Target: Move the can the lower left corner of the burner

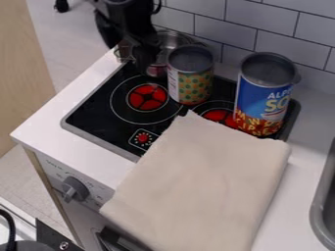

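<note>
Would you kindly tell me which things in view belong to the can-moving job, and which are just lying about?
For the job:
gripper
small patterned can, probably the one meant, being nearer the gripper
black stove top with its red burners

Just lying about:
tall blue can, unless that one is meant
metal pot behind the small can
beige cloth

Cloth: beige, draped across the counter and over its front edge
Pot: metal, near the tiled wall
Knob: grey, on the front panel
Sink: grey rim, right edge
</note>
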